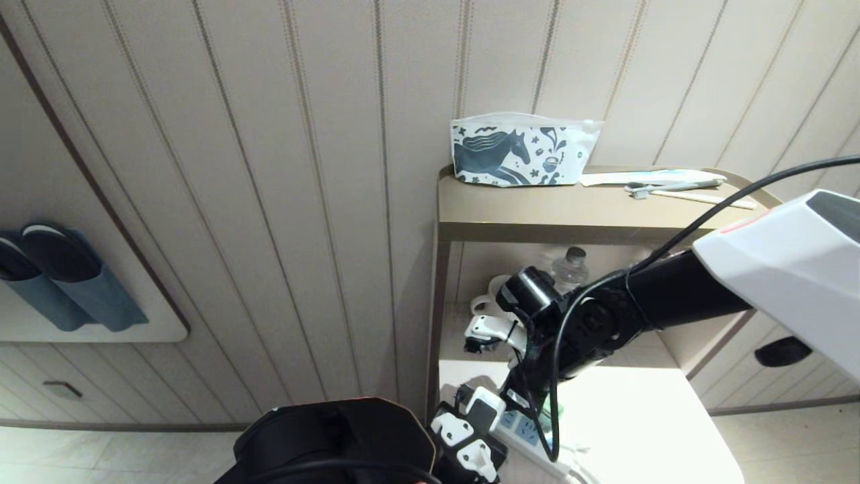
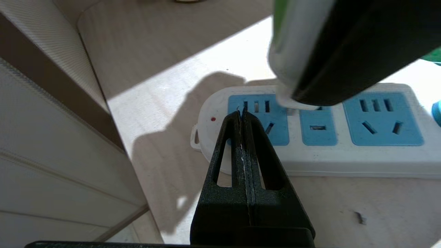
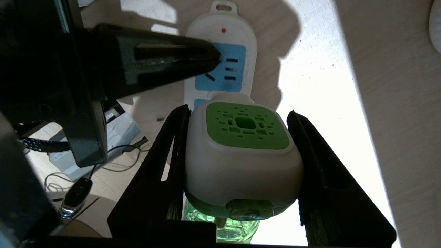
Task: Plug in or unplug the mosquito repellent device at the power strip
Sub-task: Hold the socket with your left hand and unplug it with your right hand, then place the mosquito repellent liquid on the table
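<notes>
The mosquito repellent device [image 3: 241,151] has a white body, a green vented top and a greenish bottle. My right gripper [image 3: 238,111] is shut on its two sides. It is held over the white power strip [image 3: 224,38], next to the end socket. In the left wrist view the device [image 2: 293,51] meets the strip [image 2: 344,155] beside the middle blue face, and its prongs are hidden. My left gripper [image 2: 241,112] is shut, its tip resting on the end socket by the red light. In the head view both wrists crowd over the strip [image 1: 521,430].
The strip lies on a pale low table [image 1: 638,417] beside a wall panel. A shelf [image 1: 571,215] behind it carries a horse-print pouch [image 1: 517,158] and a toothbrush [image 1: 672,188]. A water bottle [image 1: 571,269] stands below. Slippers [image 1: 60,275] hang at the left.
</notes>
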Available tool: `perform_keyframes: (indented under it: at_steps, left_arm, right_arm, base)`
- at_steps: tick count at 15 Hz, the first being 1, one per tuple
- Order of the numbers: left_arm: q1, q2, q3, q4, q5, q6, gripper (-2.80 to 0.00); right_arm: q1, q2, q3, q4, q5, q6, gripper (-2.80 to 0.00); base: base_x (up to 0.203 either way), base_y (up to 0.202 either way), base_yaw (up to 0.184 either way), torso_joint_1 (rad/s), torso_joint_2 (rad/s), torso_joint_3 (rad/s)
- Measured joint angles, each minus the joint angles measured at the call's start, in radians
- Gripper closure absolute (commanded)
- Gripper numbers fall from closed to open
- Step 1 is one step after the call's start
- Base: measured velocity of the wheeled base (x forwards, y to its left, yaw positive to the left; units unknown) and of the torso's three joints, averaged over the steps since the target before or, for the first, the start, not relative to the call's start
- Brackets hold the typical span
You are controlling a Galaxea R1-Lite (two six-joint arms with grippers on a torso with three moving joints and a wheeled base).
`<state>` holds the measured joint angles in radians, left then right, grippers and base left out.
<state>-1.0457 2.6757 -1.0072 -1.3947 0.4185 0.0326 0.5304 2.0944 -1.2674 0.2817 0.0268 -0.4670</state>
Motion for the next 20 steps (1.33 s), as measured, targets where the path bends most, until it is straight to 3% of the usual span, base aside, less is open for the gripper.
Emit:
perform_keyframes:
  at_steps: [5,11,14,17,20]
  left_arm:
    - [0.001,-0.014,0.007,-0.013,0.003,-0.001,0.00]
    - [0.035,-0.180,0.073,-0.026,0.011,-0.002,0.00]
    - [0.076,-0.274,0.162,-0.049,0.013,-0.004,0.00]
    - [0.111,-0.348,0.321,-0.122,0.013,-0.004,0.00]
    - [0.153,-0.405,0.451,-0.127,0.014,-0.017,0.00]
  right_arm:
    - [-0.001,-0.049,0.011,0.005,0.000,0.000,0.00]
    - [0.001,-0.157,0.088,0.004,-0.002,0.016,0.00]
    - [0.000,-0.210,0.130,0.004,-0.004,0.016,0.00]
    - [-0.001,-0.255,0.169,0.004,-0.004,0.019,0.00]
    - [-0.001,-0.292,0.202,0.002,-0.004,0.025,0.00]
  base:
    - [0.000,0.000,0.000,0.000,0.00,0.000]
    - [0.000,0.000,0.000,0.000,0.00,0.000]
    - [0.000,0.000,0.000,0.000,0.00,0.000]
    - [0.000,0.000,0.000,0.000,0.00,0.000]
    - [0.000,0.000,0.000,0.000,0.00,0.000]
